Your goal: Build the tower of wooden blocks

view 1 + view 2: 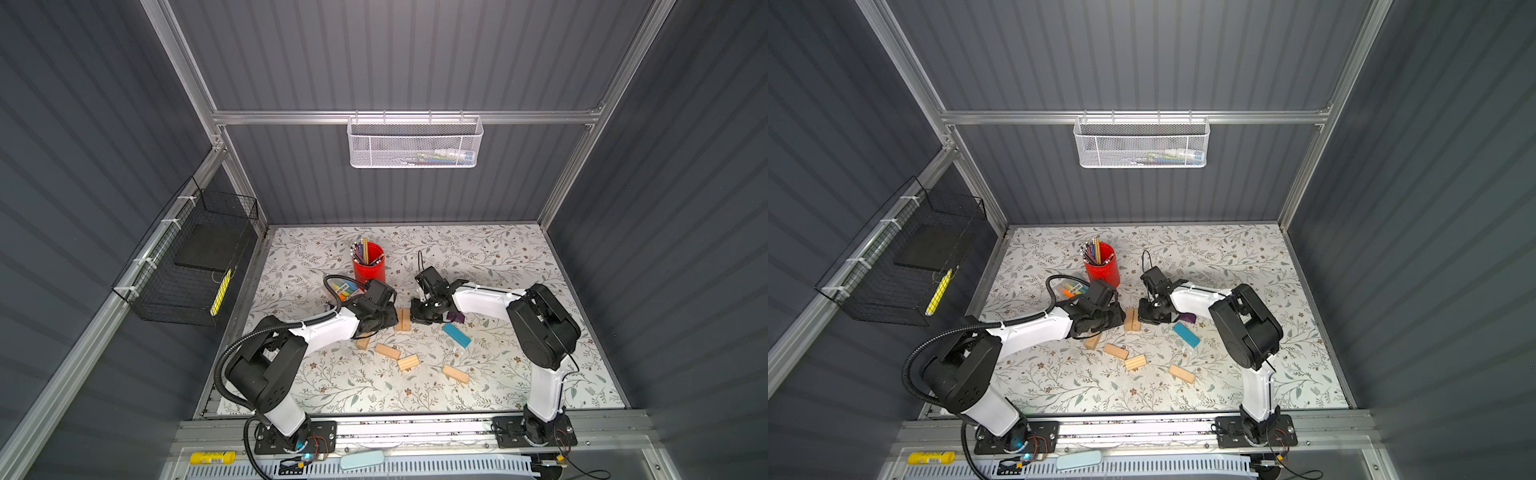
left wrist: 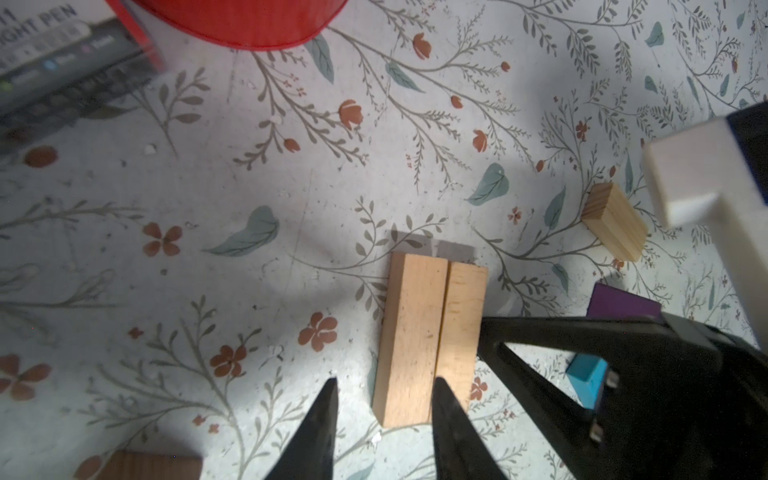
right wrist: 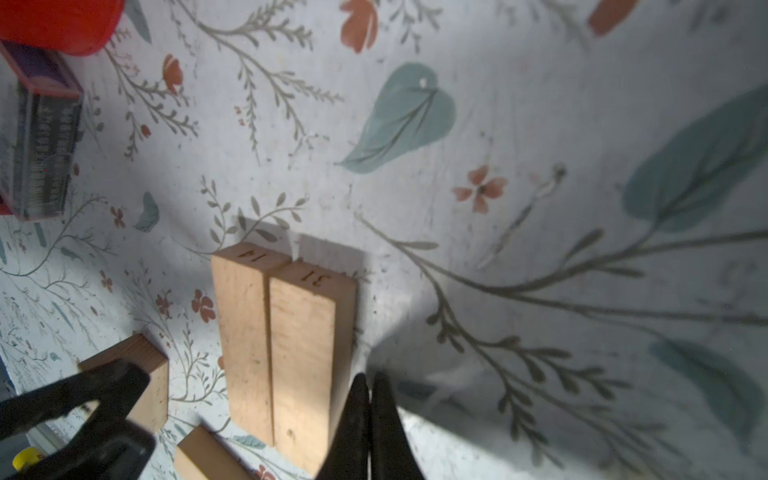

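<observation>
Two tan wood blocks (image 1: 402, 319) (image 1: 1132, 319) lie flat side by side mid-table, and no tower shows. My left gripper (image 1: 390, 321) (image 2: 385, 382) is open at their left end, one fingertip over the seam and the other beside the blocks (image 2: 428, 332). My right gripper (image 1: 413, 318) (image 3: 370, 386) is shut and empty, its tips against the pair's (image 3: 282, 345) right side. Several tan blocks lie loose nearer the front (image 1: 387, 351) (image 1: 408, 362) (image 1: 456, 373), one partly under the left arm (image 1: 363, 341). The blue block (image 1: 456, 335) and purple block (image 1: 457, 318) lie right of the pair.
A red cup of pencils (image 1: 368, 262) stands behind the pair. A marker pack (image 1: 345, 289) lies beside the left wrist. A white basket (image 1: 415, 143) hangs on the back wall and a black wire basket (image 1: 187, 266) on the left wall.
</observation>
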